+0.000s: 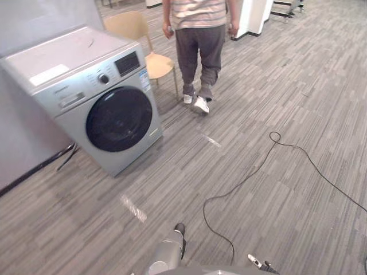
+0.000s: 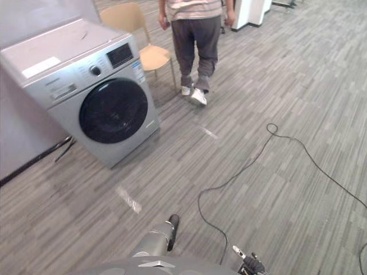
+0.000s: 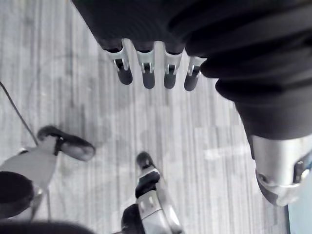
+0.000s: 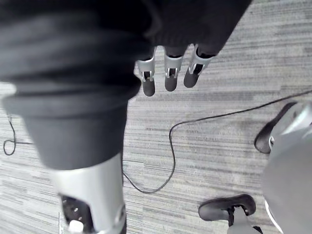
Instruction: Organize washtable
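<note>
A silver-grey front-loading washing machine (image 1: pixel 97 97) stands by the wall at the left, its dark round door (image 1: pixel 119 119) closed and its top bare. In the left wrist view my left hand (image 3: pixel 148 73) hangs over the striped grey floor with straight fingers and holds nothing. My right hand (image 4: pixel 170 73) hangs the same way in the right wrist view, fingers straight and empty, its thumb (image 4: pixel 87 195) standing apart.
A light wooden chair (image 1: pixel 140 43) stands just behind the washing machine. A person (image 1: pixel 198 40) in grey trousers and white shoes walks away at the top centre. White pillars stand at the top, right of the person.
</note>
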Robot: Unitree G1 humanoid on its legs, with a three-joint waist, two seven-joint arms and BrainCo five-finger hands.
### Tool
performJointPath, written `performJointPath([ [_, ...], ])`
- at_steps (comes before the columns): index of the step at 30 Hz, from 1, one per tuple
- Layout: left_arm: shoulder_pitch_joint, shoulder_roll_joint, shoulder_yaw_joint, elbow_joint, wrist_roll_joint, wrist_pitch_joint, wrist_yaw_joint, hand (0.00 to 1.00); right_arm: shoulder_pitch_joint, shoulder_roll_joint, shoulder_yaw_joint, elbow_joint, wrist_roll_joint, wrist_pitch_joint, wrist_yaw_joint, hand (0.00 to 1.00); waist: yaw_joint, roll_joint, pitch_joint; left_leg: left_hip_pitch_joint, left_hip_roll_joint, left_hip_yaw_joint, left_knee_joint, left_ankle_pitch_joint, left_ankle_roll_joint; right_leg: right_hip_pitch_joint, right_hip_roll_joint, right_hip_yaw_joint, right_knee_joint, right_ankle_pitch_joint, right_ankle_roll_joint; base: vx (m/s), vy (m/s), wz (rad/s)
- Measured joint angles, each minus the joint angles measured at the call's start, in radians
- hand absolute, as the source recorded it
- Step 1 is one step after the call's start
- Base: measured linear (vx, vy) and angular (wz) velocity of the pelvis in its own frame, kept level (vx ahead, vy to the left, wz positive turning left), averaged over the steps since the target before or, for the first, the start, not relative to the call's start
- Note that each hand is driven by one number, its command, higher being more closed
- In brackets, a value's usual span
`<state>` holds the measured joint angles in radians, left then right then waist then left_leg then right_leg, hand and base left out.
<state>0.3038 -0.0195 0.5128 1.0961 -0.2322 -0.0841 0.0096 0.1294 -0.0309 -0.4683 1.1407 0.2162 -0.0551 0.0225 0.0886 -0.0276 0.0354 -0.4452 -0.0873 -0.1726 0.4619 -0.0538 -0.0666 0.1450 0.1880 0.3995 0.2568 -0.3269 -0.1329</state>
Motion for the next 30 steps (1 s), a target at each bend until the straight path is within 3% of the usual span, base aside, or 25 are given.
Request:
performJointPath([
  [2,-0.03,0.007,0.036,0.004,0.002,0.0,0.004,0.0,-0.002,0.008,-0.014,-0.003,-0.001,0.003,0.013,0.0,0.005,-0.013,0.017,0.056,0.011,0.074,0.046,-0.047,0.05,-0.032,-0.007,-0.061,0.199,0.039,0.093,0.7,-0.101,-0.9],
  [3,-0.036,0.021,0.036,0.0,0.004,-0.002,0.001,0.0,-0.019,0.014,-0.031,-0.009,-0.003,0.002,0.02,0.0,0.01,-0.001,0.041,0.08,0.035,0.152,0.176,-0.075,0.085,-0.081,0.02,-0.167,0.405,0.202,0.17,0.44,-0.015,-1.02],
  [4,-0.038,0.022,0.015,-0.004,0.003,-0.003,0.0,0.0,-0.018,0.016,-0.035,0.001,-0.004,0.0,0.02,0.0,-0.005,-0.002,0.045,0.124,0.018,0.151,0.131,-0.115,0.076,-0.105,0.006,-0.214,0.492,0.286,0.218,0.38,0.035,-0.86],
  [5,-0.052,0.026,-0.029,-0.008,0.002,0.0,0.001,0.0,-0.002,-0.004,-0.039,0.002,-0.009,-0.001,0.023,0.0,-0.034,0.008,0.047,0.255,0.034,0.138,-0.008,-0.153,0.107,-0.163,-0.032,-0.33,0.68,0.331,0.226,0.17,0.042,-0.58],
  [6,-0.077,0.062,-0.045,0.0,0.002,0.002,0.0,0.0,-0.001,0.005,-0.041,-0.001,-0.012,0.001,0.021,0.0,-0.034,-0.028,0.06,0.338,0.023,0.163,-0.056,-0.185,0.118,-0.249,-0.106,-0.393,0.831,0.212,0.139,0.15,0.012,-0.52],
  [7,-0.095,0.07,-0.045,0.0,0.002,0.0,0.001,0.0,0.0,0.007,-0.041,0.001,-0.012,0.003,0.021,0.0,-0.037,-0.028,0.059,0.368,0.034,0.168,-0.072,-0.2,0.118,-0.3,-0.124,-0.422,0.857,0.168,0.117,0.0,0.016,-0.55],
  [8,-0.124,0.072,-0.045,0.0,0.002,-0.001,0.001,0.0,0.003,0.008,-0.056,0.0,-0.01,0.001,0.021,0.0,-0.042,-0.011,0.064,0.413,0.064,0.172,-0.099,-0.215,0.115,-0.37,-0.132,-0.459,0.841,0.118,0.103,-0.12,0.062,-0.46],
  [9,-0.158,0.066,-0.039,-0.002,0.003,-0.003,-0.001,0.0,0.01,0.009,-0.072,-0.004,-0.01,0.0,0.021,0.0,-0.053,0.011,0.075,0.485,0.106,0.181,-0.154,-0.232,0.114,-0.447,-0.135,-0.501,0.774,0.082,0.118,-0.21,0.105,-0.47],
  [12,-0.218,0.057,-0.04,-0.013,0.004,-0.004,-0.003,0.0,0.042,0.019,-0.09,-0.012,-0.009,0.001,0.02,0.0,-0.084,0.016,0.083,0.629,0.162,0.197,-0.272,-0.283,0.096,-0.556,-0.199,-0.632,0.478,0.1,0.166,-0.18,0.069,-0.2],
  [13,-0.232,0.04,-0.04,-0.017,0.005,-0.004,-0.006,0.0,0.063,0.021,-0.096,-0.005,-0.01,0.003,0.019,0.0,-0.085,0.011,0.081,0.682,0.164,0.214,-0.309,-0.306,0.097,-0.568,-0.229,-0.691,0.267,0.151,0.171,0.22,-0.094,-0.13],
  [14,-0.224,0.018,-0.038,-0.022,0.007,-0.005,-0.01,0.0,0.074,0.023,-0.122,-0.001,-0.008,0.011,0.017,0.0,-0.1,0.025,0.072,0.736,0.168,0.215,-0.341,-0.317,0.091,-0.588,-0.234,-0.709,0.16,0.207,0.127,0.4,-0.171,-0.1],
  [15,-0.218,0.017,-0.037,-0.021,0.011,-0.005,-0.015,0.0,0.082,0.024,-0.129,-0.001,-0.01,0.018,0.017,0.0,-0.108,0.025,0.066,0.738,0.169,0.207,-0.309,-0.321,0.099,-0.59,-0.231,-0.712,0.182,0.236,0.086,0.6,-0.368,-0.05],
  [16,-0.215,-0.006,-0.031,-0.005,0.025,0.0,-0.022,0.0,0.101,0.02,-0.158,-0.002,-0.01,0.023,0.018,0.0,-0.11,0.053,0.047,0.685,0.198,0.161,-0.157,-0.319,0.098,-0.578,-0.202,-0.713,0.194,0.222,0.009,0.63,-0.5,-0.12],
  [17,-0.218,-0.029,0.016,0.0,0.039,0.007,-0.026,0.0,0.103,0.018,-0.181,-0.015,-0.011,0.023,0.018,0.0,-0.109,0.075,0.034,0.607,0.213,0.108,0.028,-0.249,0.086,-0.547,-0.179,-0.735,0.193,0.179,0.001,0.6,-0.55,-0.19],
  [18,-0.222,-0.033,0.046,-0.001,0.046,0.008,-0.026,0.0,0.104,0.019,-0.186,-0.024,-0.011,0.023,0.017,0.0,-0.107,0.078,0.037,0.579,0.208,0.088,0.12,-0.181,0.071,-0.522,-0.163,-0.735,0.194,0.16,-0.025,0.51,-0.528,-0.33],
  [19,-0.218,-0.04,0.084,-0.003,0.045,0.008,-0.023,0.0,0.107,0.021,-0.172,-0.055,-0.011,0.023,0.017,0.0,-0.105,0.088,0.043,0.515,0.195,0.04,0.309,0.032,0.023,-0.443,-0.121,-0.713,0.167,0.13,-0.072,0.37,-0.478,-0.54],
  [20,-0.192,-0.033,0.074,-0.008,0.042,0.007,-0.024,0.0,0.096,0.019,-0.142,-0.087,-0.011,0.022,0.018,0.0,-0.095,0.081,0.05,0.437,0.174,0.016,0.502,0.16,-0.041,-0.358,-0.076,-0.653,0.128,0.1,-0.121,0.31,-0.425,-0.66],
  [21,-0.183,-0.028,0.063,-0.012,0.042,0.006,-0.026,0.0,0.084,0.018,-0.132,-0.088,-0.011,0.022,0.017,0.0,-0.088,0.08,0.055,0.394,0.164,0.019,0.598,0.134,-0.034,-0.308,-0.055,-0.617,0.109,0.087,-0.142,0.19,-0.314,-0.9],
  [22,-0.171,-0.005,0.034,-0.012,0.033,0.004,-0.03,0.0,0.048,0.01,-0.108,-0.074,-0.011,0.023,0.017,0.0,-0.071,0.061,0.067,0.311,0.14,0.043,0.738,0.053,-0.02,-0.203,-0.036,-0.557,0.07,0.079,-0.16,0.07,-0.237,-1.14],
  [23,-0.149,0.026,-0.006,-0.014,0.034,0.004,-0.034,0.0,0.009,0.013,-0.064,-0.067,-0.009,0.022,0.016,0.0,-0.046,0.043,0.074,0.228,0.12,0.09,0.772,-0.035,0.023,-0.106,-0.035,-0.487,0.028,0.079,-0.16,0.0,-0.222,-1.27],
  [25,-0.105,0.038,-0.032,-0.02,0.034,-0.001,-0.038,0.0,-0.049,0.008,0.014,-0.071,-0.001,0.015,0.017,0.0,-0.022,0.015,0.08,0.089,0.102,0.117,0.673,-0.127,0.054,0.016,-0.05,-0.399,-0.035,0.08,-0.159,-0.15,-0.158,-1.3],
  [26,-0.097,0.038,-0.038,-0.016,0.03,0.001,-0.038,0.0,-0.07,0.009,0.033,-0.07,0.0,0.012,0.017,0.0,-0.014,0.016,0.081,0.055,0.095,0.11,0.588,-0.144,0.047,0.045,-0.056,-0.374,-0.047,0.08,-0.157,-0.3,-0.107,-1.4],
  [28,-0.058,0.035,-0.058,-0.009,0.02,0.001,-0.036,0.0,-0.112,0.01,0.109,-0.073,0.002,-0.007,0.016,0.0,0.009,0.017,0.071,0.001,0.09,0.065,0.119,-0.117,-0.002,0.135,-0.093,-0.288,-0.089,0.051,-0.123,-0.3,-0.023,-1.23],
  [29,-0.046,0.033,-0.073,0.004,0.021,0.001,-0.034,0.0,-0.119,0.005,0.134,-0.076,0.002,-0.015,0.016,0.0,0.016,0.025,0.062,-0.002,0.099,0.041,-0.099,-0.076,-0.03,0.18,-0.104,-0.246,-0.118,0.033,-0.105,-0.1,0.108,-1.23],
  [30,-0.02,0.017,-0.09,0.016,0.021,0.003,-0.029,0.0,-0.108,-0.018,0.165,-0.071,0.001,-0.022,0.016,0.0,0.025,0.068,0.046,-0.012,0.125,0.025,-0.224,-0.043,-0.048,0.224,-0.106,-0.198,-0.107,0.009,-0.076,0.17,0.21,-1.16],
])
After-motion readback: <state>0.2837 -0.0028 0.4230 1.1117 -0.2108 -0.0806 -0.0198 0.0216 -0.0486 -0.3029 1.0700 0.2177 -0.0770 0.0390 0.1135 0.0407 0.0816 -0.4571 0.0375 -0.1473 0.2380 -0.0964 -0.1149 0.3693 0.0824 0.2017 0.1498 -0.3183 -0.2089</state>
